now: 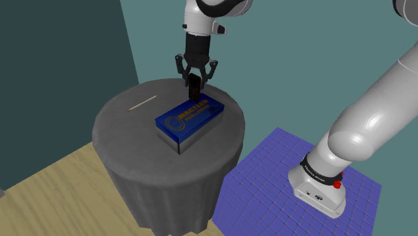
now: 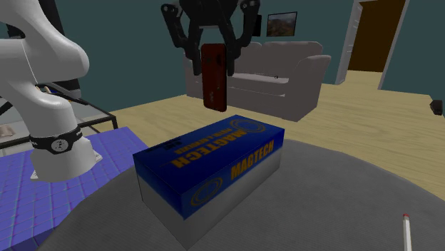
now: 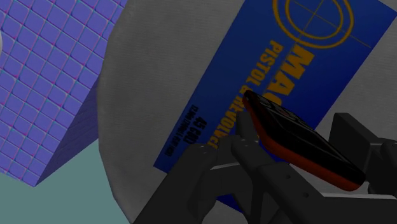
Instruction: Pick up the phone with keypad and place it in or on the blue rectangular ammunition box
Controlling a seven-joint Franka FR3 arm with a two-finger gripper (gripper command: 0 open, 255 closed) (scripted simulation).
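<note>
The gripper [image 1: 195, 79] is closed narrowly on the phone [image 1: 193, 90], one black finger against each long side. The phone hangs upright from it in the air, lifted off the bench [image 1: 120, 127]. In the second exterior view the gripper [image 2: 212, 55] clasps the upper half of the phone [image 2: 215, 82], whose dark red back faces the camera. The phone's lower end stands above the far end of the box [image 2: 214, 167], with a gap between the two. The wrist view shows the phone [image 3: 299, 137] as a black face with a red rim, clamped between the fingers [image 3: 254, 168] and lying across the view of the blue lid [image 3: 280, 70] below it. The box [image 1: 189, 119] is blue on top with yellow lettering and a round yellow emblem. Its sides are grey, and it sits flat near the middle of the round grey bench. A thin white stick [image 1: 141, 102] lies on the bench toward the shoulder view's left, well apart from the box. It also shows at the near right edge of the bench in the second exterior view [image 2: 407, 232]. A purple tiled mat [image 1: 268, 174] covers the floor under the arm's base. A grey sofa [image 2: 271, 78] stands far behind the bench.
</note>
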